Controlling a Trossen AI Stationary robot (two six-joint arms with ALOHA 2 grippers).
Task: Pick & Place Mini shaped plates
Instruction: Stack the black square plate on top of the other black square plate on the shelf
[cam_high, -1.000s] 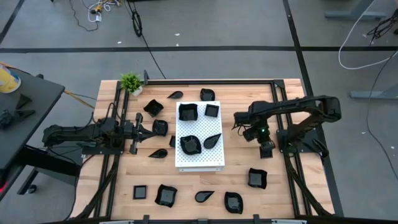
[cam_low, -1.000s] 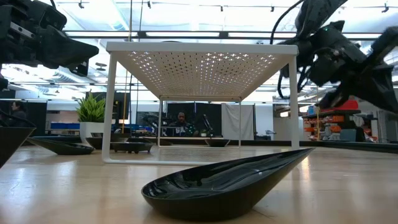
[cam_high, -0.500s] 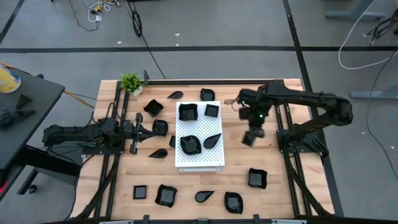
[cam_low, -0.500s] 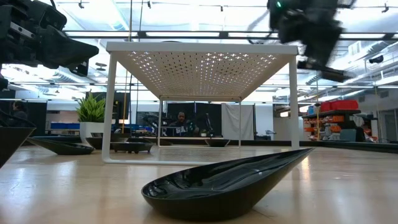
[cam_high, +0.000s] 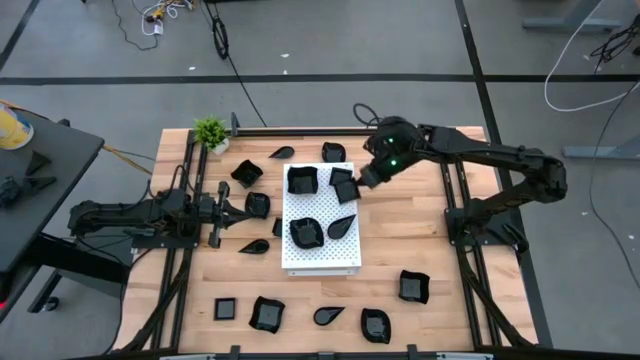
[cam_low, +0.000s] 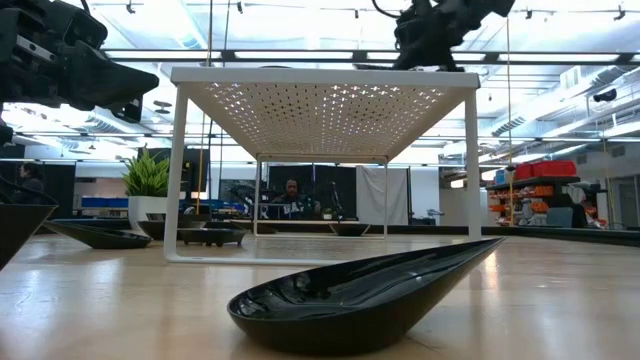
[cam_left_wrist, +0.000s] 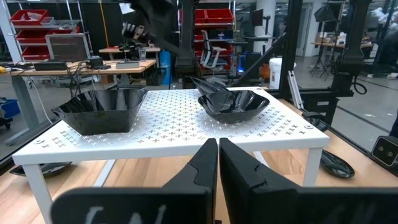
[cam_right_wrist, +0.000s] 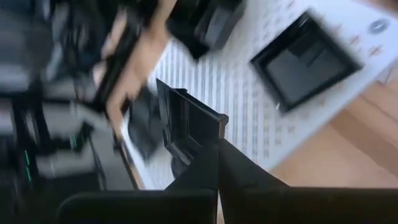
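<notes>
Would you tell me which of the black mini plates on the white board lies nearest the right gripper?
The small square plate at the board's far right corner; the right gripper, holding another square plate, hovers right beside it, while the others sit farther left or nearer.

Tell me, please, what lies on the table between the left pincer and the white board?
In the high view, between the left pincer and the white board sit one wavy black plate and one small square one.

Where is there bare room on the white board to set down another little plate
The near edge of the white board, this side of the wavy plate and the leaf plate, is bare. The far end is crowded: a square plate sits there, and the right gripper holds another small plate over it.
</notes>
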